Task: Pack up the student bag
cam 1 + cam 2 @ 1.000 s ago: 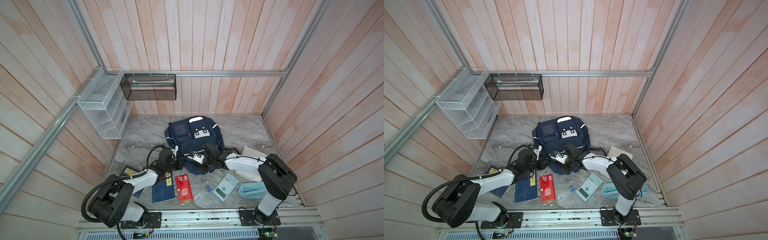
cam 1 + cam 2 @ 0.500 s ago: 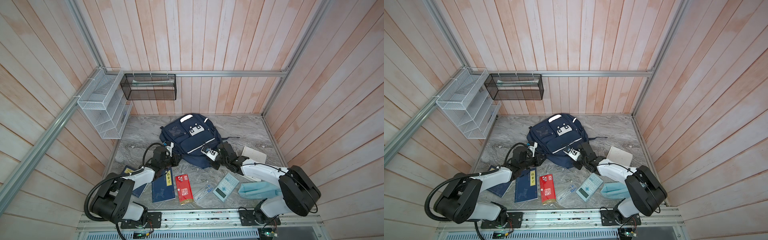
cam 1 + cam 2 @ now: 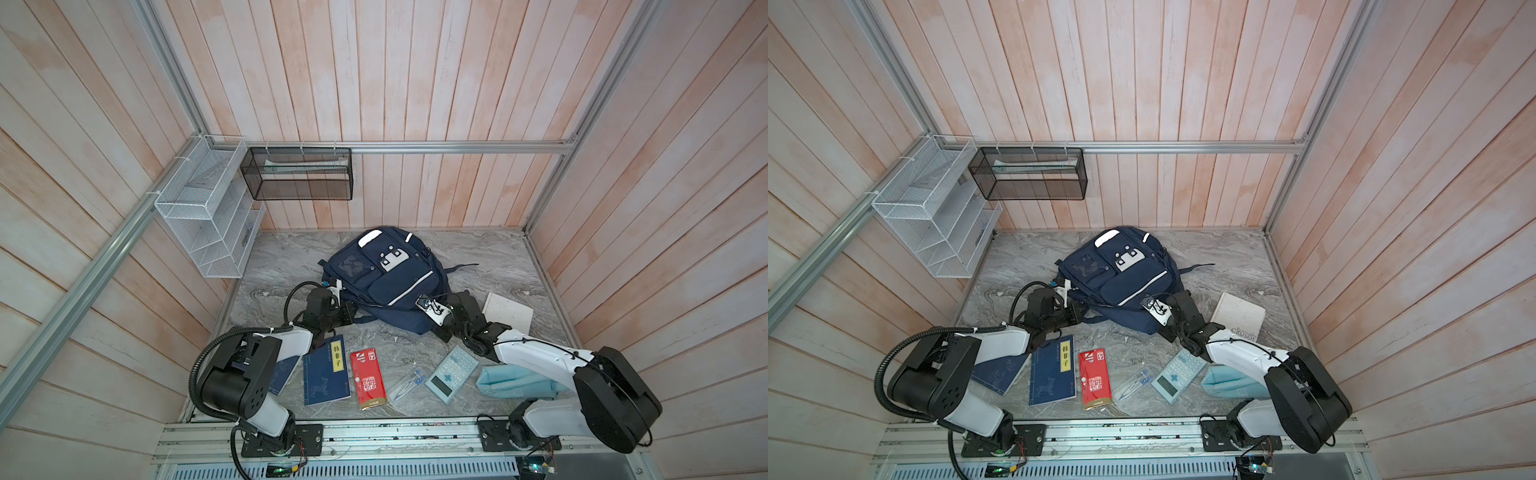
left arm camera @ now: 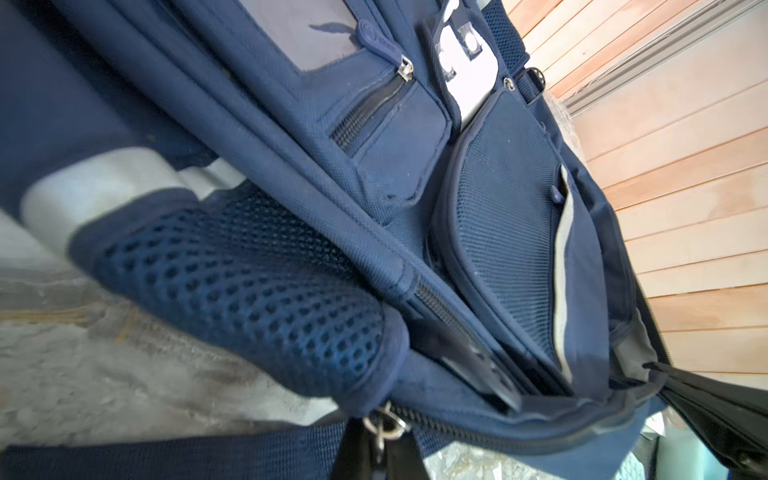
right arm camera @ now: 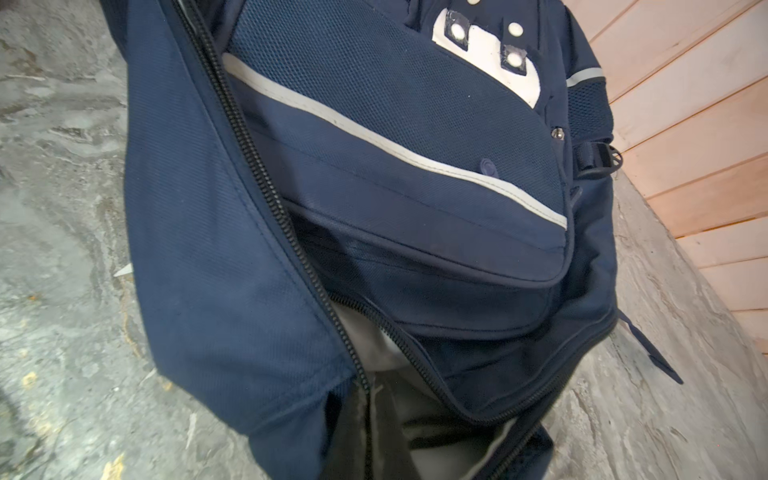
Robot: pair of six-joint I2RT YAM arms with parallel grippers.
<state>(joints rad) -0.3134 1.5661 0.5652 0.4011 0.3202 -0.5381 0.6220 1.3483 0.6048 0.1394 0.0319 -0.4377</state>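
Observation:
The student bag (image 3: 382,278) (image 3: 1117,278), navy with white stripes and a white buttoned patch, lies front up on the marble table, mid-back. At its near-left corner my left gripper (image 3: 351,318) (image 4: 380,457) is shut on the metal zipper pull (image 4: 384,424), beside a mesh side pocket (image 4: 249,282). My right gripper (image 3: 434,329) (image 5: 374,440) sits at the bag's near-right corner, shut on the fabric edge of the unzipped main opening. Grey lining (image 5: 374,345) shows between the parted zipper rows.
In front of the bag lie two dark-blue books (image 3: 326,372) (image 3: 284,374), a red packet (image 3: 368,378), a clear pen packet (image 3: 409,382), a calculator (image 3: 451,374) and a light-blue pouch (image 3: 511,382). A white book (image 3: 509,318) lies right. A white wire rack (image 3: 208,216) and black basket (image 3: 297,178) hang on the walls.
The two grippers, close together at the bag's near edge a second ago, have drawn apart to its two near corners. The bag has shifted back and left, turning slightly.

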